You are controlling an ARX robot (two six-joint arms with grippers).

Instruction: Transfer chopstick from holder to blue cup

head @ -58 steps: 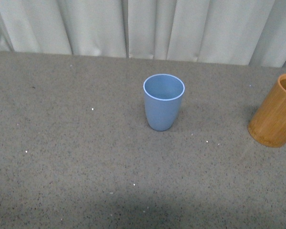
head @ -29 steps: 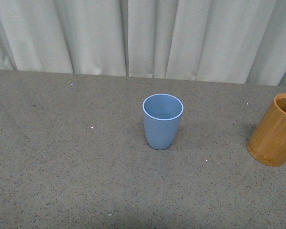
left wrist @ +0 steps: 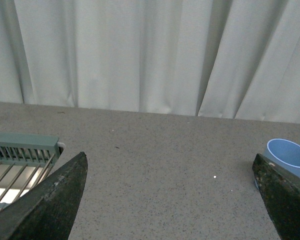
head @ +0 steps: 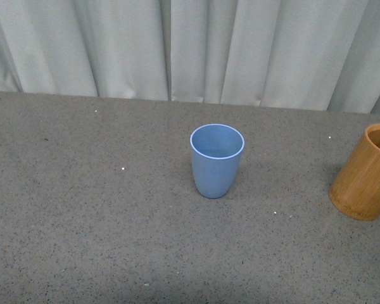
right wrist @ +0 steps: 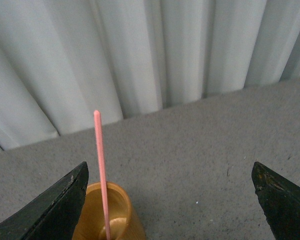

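I judge this the reaching step: the right claw (right wrist: pixel 169 172), wide open and empty like the left claw (left wrist: pixel 170 165), faces the chopstick (right wrist: pixel 102 170) standing in the holder (right wrist: pixel 122 200), well apart from the blue cup (head: pixel 216 161), so next it must centre on the stick and close.

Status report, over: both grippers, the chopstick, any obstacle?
Left gripper open, empty. Right gripper open, empty, facing holder. Chopstick standing in holder, not gripped. No obstacle seen toward blue cup.

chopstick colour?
Pink-red chopstick; clearest in the right wrist view.
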